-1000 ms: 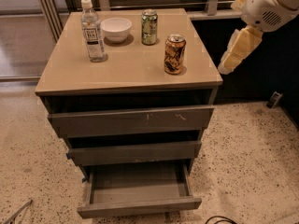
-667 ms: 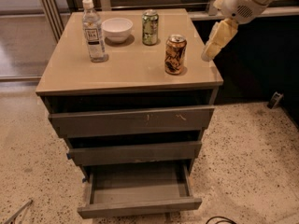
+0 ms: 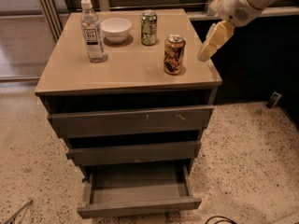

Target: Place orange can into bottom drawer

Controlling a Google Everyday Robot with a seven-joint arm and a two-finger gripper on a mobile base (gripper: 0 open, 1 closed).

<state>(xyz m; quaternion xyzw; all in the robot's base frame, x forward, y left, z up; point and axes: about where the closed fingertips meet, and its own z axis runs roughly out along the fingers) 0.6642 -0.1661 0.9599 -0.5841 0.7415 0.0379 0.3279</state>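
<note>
The orange can is standing upright on the cabinet's tan surface, towards the near right corner. The claw is hanging just to the right of the can, at about the can's height. It is apart from the can and is not touching it. The claw is pointing down and to the left from the pale arm, which is entering from the upper right. It appears to be sitting over the right edge of the surface, though the angle is making that hard to confirm. Whether the claw is released or clenched cannot be told; it is carrying nothing.

The bottom drawer is standing pulled out towards the near side, and its grey floor is showing from wall to wall. The middle drawer is jutting out slightly, and the top drawer is jutting out about as much. Their interiors are lying in shadow.

At the far side of the surface, a white bowl is showing its white inside and its near outer side. A green can is standing just right of the bowl, and a clear bottle just left of it.
</note>
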